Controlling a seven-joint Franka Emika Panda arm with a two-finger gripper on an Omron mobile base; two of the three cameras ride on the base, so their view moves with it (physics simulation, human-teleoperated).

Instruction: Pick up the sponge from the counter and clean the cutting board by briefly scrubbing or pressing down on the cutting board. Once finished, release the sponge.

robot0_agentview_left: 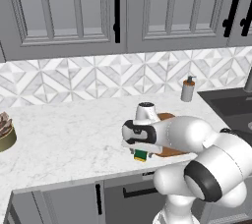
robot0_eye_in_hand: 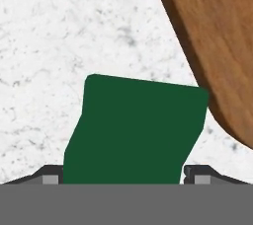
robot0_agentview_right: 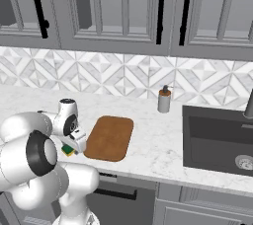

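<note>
The sponge (robot0_eye_in_hand: 133,130) shows its dark green top between my two fingertips, which stand open around it; it looks slightly tilted. From the base views, the sponge (robot0_agentview_left: 141,155) (robot0_agentview_right: 67,150) sits under my gripper (robot0_agentview_left: 140,151) (robot0_agentview_right: 69,147) (robot0_eye_in_hand: 123,172), green over yellow, near the counter's front edge. The gripper is still open around it. The brown wooden cutting board (robot0_agentview_right: 109,137) (robot0_eye_in_hand: 212,46) lies just to the right of the sponge, partly hidden by my arm in the left base view (robot0_agentview_left: 170,153). The white marble counter (robot0_agentview_left: 64,129) (robot0_agentview_right: 148,140) (robot0_eye_in_hand: 59,31) lies under both.
A soap dispenser (robot0_agentview_left: 187,89) (robot0_agentview_right: 164,100) stands by the tiled backsplash behind the board. A dark sink (robot0_agentview_left: 231,107) (robot0_agentview_right: 217,140) is set into the counter at the right. A potted plant sits at the far left. Grey cabinets hang above.
</note>
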